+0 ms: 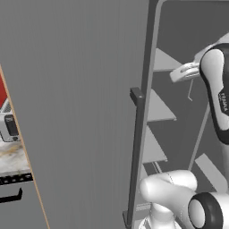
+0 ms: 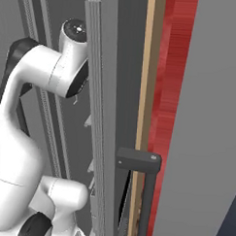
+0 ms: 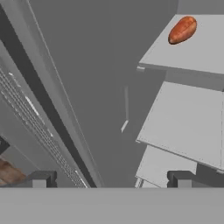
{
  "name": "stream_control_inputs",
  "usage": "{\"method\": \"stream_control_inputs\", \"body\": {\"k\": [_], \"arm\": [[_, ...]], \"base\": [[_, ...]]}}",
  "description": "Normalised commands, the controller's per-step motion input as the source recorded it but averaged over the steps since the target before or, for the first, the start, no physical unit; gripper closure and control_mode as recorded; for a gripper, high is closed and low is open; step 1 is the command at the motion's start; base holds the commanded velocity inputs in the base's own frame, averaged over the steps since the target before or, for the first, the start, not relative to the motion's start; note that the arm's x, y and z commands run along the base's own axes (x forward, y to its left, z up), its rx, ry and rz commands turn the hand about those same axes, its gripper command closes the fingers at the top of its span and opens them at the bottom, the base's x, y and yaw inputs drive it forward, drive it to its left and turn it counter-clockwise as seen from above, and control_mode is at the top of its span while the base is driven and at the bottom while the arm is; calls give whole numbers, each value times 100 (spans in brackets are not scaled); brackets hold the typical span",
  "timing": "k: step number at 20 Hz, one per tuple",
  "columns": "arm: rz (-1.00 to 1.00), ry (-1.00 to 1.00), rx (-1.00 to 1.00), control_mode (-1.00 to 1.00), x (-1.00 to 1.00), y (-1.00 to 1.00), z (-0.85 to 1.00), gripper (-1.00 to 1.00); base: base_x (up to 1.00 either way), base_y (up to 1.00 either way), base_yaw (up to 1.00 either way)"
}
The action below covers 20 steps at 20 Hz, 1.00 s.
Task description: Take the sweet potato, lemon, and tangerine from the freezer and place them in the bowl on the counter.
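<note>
The freezer (image 1: pixel 80 89) stands with its door swung open, and my arm reaches into it. In the hand view the sweet potato (image 3: pixel 182 29), a reddish-brown lump, lies on a grey shelf (image 3: pixel 197 48) well beyond the fingers, at the upper right. My gripper (image 3: pixel 113 179) is open with nothing between its fingertips (image 3: pixel 41 178), which are far from the sweet potato. Lower bare shelves (image 3: pixel 183 122) lie between them. The lemon, the tangerine and the bowl are out of view.
The door's long bar handle (image 1: pixel 136 152) and door edge (image 2: pixel 102 129) stand close beside my arm. Past the door on the left are a strip of marble counter (image 1: pixel 13 156) and a toaster (image 1: pixel 9 127). A red wall (image 2: pixel 172 93) lies behind the door.
</note>
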Motion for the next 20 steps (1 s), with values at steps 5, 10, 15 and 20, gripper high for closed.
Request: {"method": "stream_control_inputs", "body": {"k": [5, 10, 15, 20], "arm": [[0, 0, 0, -100, 56, 0, 3, -100], [0, 0, 0, -100, 53, 0, 0, -100], [0, 0, 0, -100, 53, -2, 0, -100], [0, 0, 1, -100, 55, -4, 1, -100]], "base": [[0, 0, 0], [0, 0, 0], [0, 0, 0], [0, 0, 0]]}}
